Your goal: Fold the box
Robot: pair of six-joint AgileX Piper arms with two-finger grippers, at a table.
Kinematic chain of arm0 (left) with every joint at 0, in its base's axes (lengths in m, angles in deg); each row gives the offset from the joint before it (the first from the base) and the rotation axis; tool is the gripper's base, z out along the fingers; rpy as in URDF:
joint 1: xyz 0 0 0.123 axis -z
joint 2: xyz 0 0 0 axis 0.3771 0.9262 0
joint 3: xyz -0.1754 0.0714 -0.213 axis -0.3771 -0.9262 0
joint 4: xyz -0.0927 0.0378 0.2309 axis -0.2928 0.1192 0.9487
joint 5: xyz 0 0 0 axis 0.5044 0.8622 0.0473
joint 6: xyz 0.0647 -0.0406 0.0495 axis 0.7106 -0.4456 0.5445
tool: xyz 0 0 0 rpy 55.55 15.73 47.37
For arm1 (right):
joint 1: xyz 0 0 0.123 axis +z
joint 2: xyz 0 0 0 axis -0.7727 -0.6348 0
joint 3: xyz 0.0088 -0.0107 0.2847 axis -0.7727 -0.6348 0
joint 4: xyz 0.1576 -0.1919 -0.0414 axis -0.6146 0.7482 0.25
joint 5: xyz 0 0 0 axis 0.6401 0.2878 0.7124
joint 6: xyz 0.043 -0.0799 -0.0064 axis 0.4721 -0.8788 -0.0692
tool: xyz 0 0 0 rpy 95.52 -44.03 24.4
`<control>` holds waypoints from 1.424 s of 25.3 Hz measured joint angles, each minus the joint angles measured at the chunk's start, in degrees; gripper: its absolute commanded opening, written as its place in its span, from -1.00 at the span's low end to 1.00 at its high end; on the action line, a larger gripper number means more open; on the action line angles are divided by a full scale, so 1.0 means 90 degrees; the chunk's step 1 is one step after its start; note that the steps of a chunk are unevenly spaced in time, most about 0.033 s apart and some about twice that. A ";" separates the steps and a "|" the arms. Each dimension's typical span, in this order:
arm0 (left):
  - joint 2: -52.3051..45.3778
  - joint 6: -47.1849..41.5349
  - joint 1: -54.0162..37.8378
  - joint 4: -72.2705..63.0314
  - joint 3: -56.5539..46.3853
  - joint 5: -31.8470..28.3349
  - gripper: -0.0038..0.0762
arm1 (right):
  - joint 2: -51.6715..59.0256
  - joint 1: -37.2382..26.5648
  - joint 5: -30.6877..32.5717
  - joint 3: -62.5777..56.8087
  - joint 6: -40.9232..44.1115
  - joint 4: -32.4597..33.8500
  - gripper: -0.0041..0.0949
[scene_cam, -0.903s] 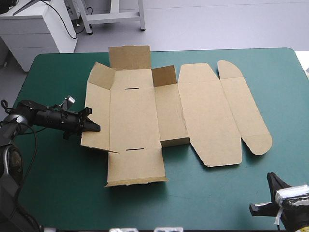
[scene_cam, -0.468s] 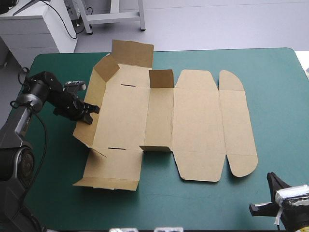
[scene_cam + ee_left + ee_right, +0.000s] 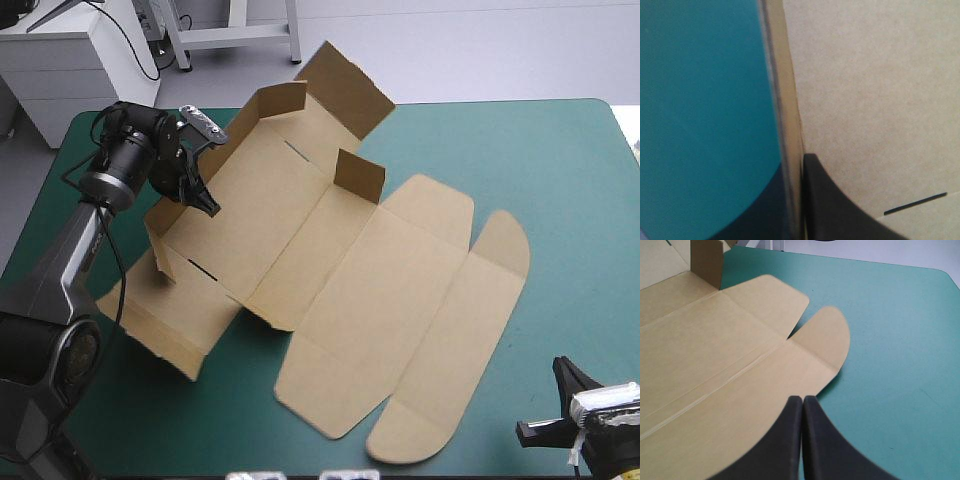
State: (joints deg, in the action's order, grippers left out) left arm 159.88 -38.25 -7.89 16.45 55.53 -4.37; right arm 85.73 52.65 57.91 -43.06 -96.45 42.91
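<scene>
Item: brown box (image 3: 330, 260), one cut board sheet, lying slantwise across the teal-green table (image 3: 560, 180), partly erected. Condition: long side wall (image 3: 250, 115) at the table's left stands raised. The far end flap (image 3: 350, 90) and a small inner tab (image 3: 360, 175) are also upright. The near end flap (image 3: 165, 325), lid panel (image 3: 390, 300) and rounded tuck flap (image 3: 470, 340) lie flat. Two slots are cut in the base, one (image 3: 200, 268) by the near crease. Left pincer (image 3: 208, 203): pinching the top edge of the raised side wall, with the board seen edge-on between its black fingers in the left wrist view. Right pincer (image 3: 802, 400): pressed together with nothing in it, at the table's near right corner. It points over the lid panel and is apart from the board in the high view. Step judged in hand: turning the whole board round on the table by its raised side wall, an early stage with most panels yet to rise. Handling notes: when folding, swing the wall about its own crease rather than pulling outward, since a loose sheet will probably slide or pivot on the cover. The grip is best low enough on the edge that the board does not buckle. The wall's end tabs should be squared inward before the end flaps come over, so that the flaps' tongues can meet the slots. The idle right pincer could press the lid panel down as an anchor. Risk: a creased wall or a skewed base.
</scene>
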 measured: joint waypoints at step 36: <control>-0.0679 -0.2090 0.4194 0.6119 -0.2810 -0.2251 -0.93 | 0.0000 0.0000 0.0000 0.0000 0.0000 0.0000 -0.96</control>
State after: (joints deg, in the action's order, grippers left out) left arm 153.76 -57.06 29.86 71.52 30.24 -24.63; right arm 85.73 52.65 57.91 -43.06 -96.45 42.91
